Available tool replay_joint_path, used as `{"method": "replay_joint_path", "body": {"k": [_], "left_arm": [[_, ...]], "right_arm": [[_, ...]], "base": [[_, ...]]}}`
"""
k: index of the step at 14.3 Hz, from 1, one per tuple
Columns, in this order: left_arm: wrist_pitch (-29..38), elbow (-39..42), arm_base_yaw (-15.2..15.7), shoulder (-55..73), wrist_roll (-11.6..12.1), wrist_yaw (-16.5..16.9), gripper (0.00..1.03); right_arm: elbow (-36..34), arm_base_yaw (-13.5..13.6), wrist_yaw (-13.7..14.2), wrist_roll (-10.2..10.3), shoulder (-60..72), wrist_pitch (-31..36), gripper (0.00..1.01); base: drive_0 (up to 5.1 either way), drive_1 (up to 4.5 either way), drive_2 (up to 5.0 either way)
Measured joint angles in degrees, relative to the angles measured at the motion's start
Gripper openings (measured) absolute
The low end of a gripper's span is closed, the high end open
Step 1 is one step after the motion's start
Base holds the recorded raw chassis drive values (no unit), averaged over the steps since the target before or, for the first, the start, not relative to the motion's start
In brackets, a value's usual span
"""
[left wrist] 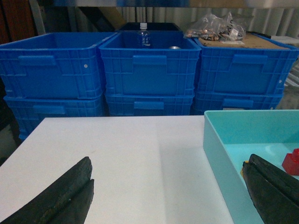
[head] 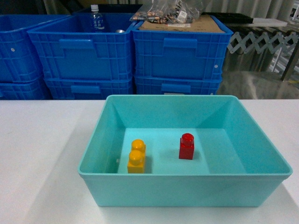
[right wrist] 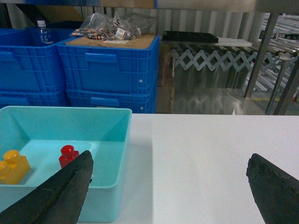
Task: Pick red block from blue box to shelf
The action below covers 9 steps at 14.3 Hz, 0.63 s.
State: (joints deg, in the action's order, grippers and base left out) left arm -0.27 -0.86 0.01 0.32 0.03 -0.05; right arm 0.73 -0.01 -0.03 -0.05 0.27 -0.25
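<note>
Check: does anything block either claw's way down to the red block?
Nothing visible does. The red block stands alone on the blue box floor, apart from the yellow brick, with the box open above. Both claws are open.

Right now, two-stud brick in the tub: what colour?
Yellow-orange brick; clearest in the head view.

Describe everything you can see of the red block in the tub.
The red block is a small glossy plastic brick, taller than wide, with one round stud on top. It stands upright on the floor of the blue box, right of centre, apart from the yellow brick and the walls. Nothing grips it.
</note>
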Motion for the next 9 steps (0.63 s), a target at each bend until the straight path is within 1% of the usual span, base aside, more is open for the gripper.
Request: {"method": "replay_joint_path", "body": {"k": [9], "left_arm": [[0.00, 0.00, 0.00, 0.00, 0.00, 0.00, 0.98]], "right_arm": [[0.00, 0.00, 0.00, 0.00, 0.00, 0.00, 0.98]], "base": [[0.0, 0.00, 0.0]]}}
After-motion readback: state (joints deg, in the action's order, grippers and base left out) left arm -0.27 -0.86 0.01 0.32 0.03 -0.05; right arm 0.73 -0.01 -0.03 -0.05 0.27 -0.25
